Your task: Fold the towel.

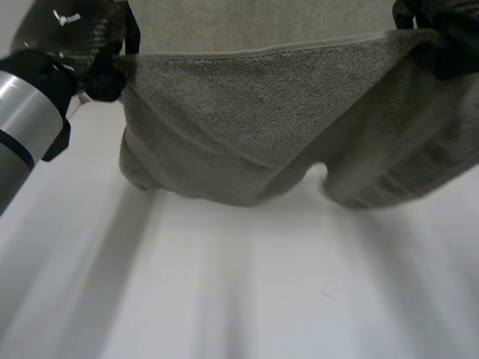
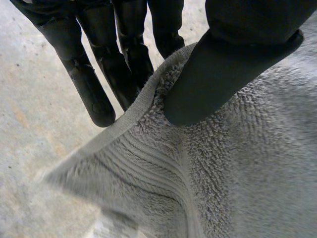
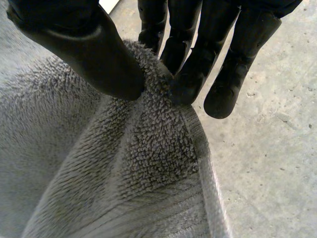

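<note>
Towel's up! The grey-green terry towel (image 1: pixel 247 112) hangs stretched between both hands over the white table (image 1: pixel 224 292). It is pinned at about 10 o'clock and 2 o'clock in the head view. The left hand (image 1: pixel 107 75), on its silver-grey left arm (image 1: pixel 26 120), has one upper corner. The right hand (image 1: pixel 449 45) has the other.

In the left wrist view the broad matte-black thumb (image 2: pixel 218 74) presses into the looped pile, and the fingers (image 2: pixel 124 64) back the flat woven hem, clamped on the towel. It's the same on the right: thumb (image 3: pixel 99 59) and fingers (image 3: pixel 193 79) pinch a puckered ridge of cloth at the corner.

The top edge runs taut, with a smooth hem band. Below it the fabric sags in a deep diagonal fold, and its soft, rumpled lower folds hang above the table.
</note>
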Robot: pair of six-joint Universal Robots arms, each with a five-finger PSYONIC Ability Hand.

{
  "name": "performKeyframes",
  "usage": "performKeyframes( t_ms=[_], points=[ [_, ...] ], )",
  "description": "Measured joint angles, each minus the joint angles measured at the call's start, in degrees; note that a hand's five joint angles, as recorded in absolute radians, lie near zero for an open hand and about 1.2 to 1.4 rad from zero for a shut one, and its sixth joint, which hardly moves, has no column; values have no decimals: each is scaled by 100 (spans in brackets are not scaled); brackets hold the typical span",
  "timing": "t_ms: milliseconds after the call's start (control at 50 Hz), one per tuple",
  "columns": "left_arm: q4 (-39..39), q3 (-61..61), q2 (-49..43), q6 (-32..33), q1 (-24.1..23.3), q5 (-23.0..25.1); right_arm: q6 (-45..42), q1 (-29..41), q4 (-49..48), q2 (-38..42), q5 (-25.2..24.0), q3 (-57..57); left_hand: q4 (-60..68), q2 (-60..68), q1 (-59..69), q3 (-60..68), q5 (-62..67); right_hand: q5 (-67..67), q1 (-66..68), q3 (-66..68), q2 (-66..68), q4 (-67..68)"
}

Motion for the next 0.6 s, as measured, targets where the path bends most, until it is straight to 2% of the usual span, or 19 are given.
performKeyframes(
  t_ms=[140, 240, 320, 420, 460, 540, 600],
  points=[
    [-1, 133, -458, 124, 102, 5, -531, 19, 792, 983, -45, -769, 0, 2, 15, 2, 22, -4, 0, 17, 0, 0],
    [23, 340, -1351, 614, 237, -1, -1153, 374, 983, 1981, 444, -1160, 0, 2, 22, 3, 22, -4, 0, 17, 0, 0],
    [162, 897, -2369, 1249, 331, 2, -1692, 700, 766, 2909, 1068, -1655, 1, 2, 23, 4, 26, -3, 0, 17, 0, 1],
    [509, 1851, -3318, 1716, 359, 3, -2191, 1039, -58, 3806, 1623, -2362, 1, 3, 27, 5, 30, -3, 0, 17, 0, 0],
    [780, 2315, -3581, 1798, 362, 3, -2329, 1143, -668, 4043, 1782, -2617, 1, 6, 46, 7, 44, -3, 0, 17, 0, 0],
    [1878, 3141, -3766, 1737, 355, -34, -2445, 1290, -2710, 4144, 2034, -2871, 0, 8, 49, 8, 47, -3, 0, 17, 0, 0],
    [2814, 3331, -3540, 1578, 354, -110, -2414, 1314, -3750, 3847, 2082, -2719, 0, 9, 49, 8, 51, -3, 0, 17, 0, 0]
  ],
)
